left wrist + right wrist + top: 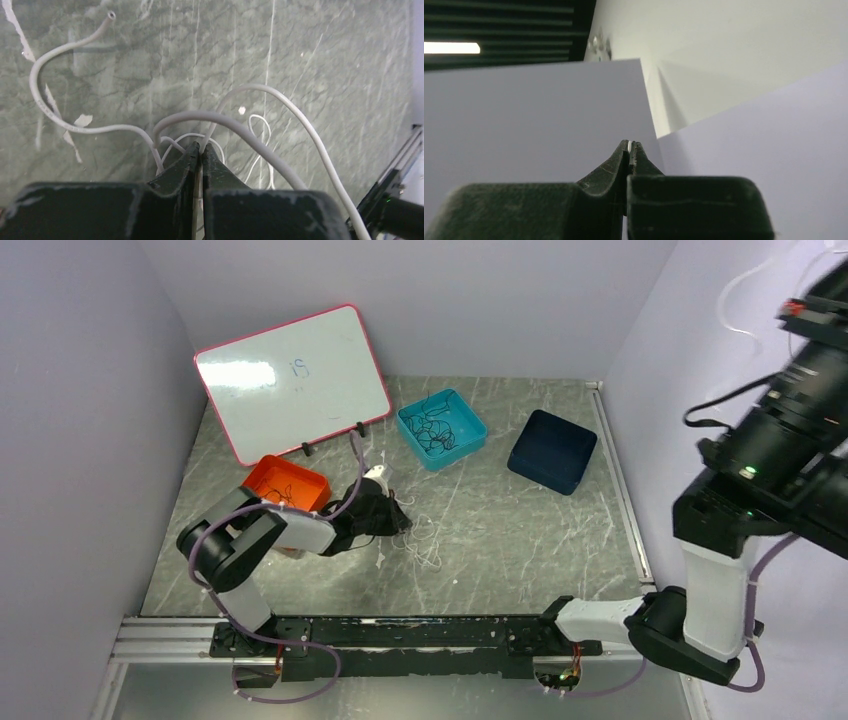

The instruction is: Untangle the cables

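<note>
Thin white cables (215, 117) lie looped on the grey marbled surface (310, 60) directly ahead of the left fingers (180, 167), which are clamped on one strand; the right fingers (611, 170), pressed together, hang high and far off.

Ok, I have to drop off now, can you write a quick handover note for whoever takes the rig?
Left tool: shut on a strand of the white cables, low over the table near the orange tray.
Right tool: shut, raised off the table, facing the wall; a white speck shows between its tips, cannot tell what.
Black cables: bunched in the teal tray, with the dark blue tray beside it.
Done: one white cable is off the pile, hanging up by the right tool.
Left to do: the other white cables loop over each other; pull them apart, then the black bunch.
</note>
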`<state>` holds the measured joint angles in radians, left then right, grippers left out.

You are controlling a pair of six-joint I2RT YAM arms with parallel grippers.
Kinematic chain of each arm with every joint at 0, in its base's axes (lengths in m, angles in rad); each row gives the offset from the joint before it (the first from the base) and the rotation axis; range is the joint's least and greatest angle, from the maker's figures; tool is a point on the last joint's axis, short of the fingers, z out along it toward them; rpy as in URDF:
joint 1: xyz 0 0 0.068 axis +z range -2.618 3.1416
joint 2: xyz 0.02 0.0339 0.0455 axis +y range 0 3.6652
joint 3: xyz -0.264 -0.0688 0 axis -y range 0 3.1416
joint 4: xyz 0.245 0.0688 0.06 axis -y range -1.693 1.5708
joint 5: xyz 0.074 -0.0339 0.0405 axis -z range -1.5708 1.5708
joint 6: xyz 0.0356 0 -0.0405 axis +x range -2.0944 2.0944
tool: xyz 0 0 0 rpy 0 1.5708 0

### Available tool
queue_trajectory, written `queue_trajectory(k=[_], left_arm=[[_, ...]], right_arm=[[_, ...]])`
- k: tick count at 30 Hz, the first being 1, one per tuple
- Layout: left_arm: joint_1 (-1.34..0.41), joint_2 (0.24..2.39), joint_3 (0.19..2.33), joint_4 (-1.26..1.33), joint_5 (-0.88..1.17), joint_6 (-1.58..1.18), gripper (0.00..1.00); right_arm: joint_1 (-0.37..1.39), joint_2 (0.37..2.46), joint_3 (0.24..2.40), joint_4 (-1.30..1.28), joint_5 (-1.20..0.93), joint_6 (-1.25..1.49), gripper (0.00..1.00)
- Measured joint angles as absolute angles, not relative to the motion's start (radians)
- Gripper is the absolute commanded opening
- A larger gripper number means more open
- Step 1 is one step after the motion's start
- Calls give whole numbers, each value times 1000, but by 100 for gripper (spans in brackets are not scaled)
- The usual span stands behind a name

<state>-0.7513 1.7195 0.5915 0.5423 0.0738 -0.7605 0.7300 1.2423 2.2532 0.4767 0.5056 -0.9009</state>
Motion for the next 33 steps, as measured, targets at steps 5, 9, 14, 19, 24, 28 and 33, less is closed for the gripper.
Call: queue_trajectory(k=[5,9,14,19,24,28,33], left_arm=[[-776,1655,594,429,70,-657,7],[-797,1611,593,388,72,-603,7],[-809,1566,590,383,77,-577,7],[-816,1536,579,361,83,-560,7],[-817,1502,574,342,83,-548,7],[-817,1488,570,337,83,-545,7],[-817,1488,562,324,91,-545,7]], right_arm=[[735,1219,2106,447,551,-884,0],[737,1222,2063,405,593,-864,0],[739,1225,2048,336,661,-828,0],[739,1224,1996,273,712,-784,0],[739,1274,1968,233,759,-769,0],[735,1332,1965,202,785,-770,0],[633,1418,2048,20,738,-654,0]])
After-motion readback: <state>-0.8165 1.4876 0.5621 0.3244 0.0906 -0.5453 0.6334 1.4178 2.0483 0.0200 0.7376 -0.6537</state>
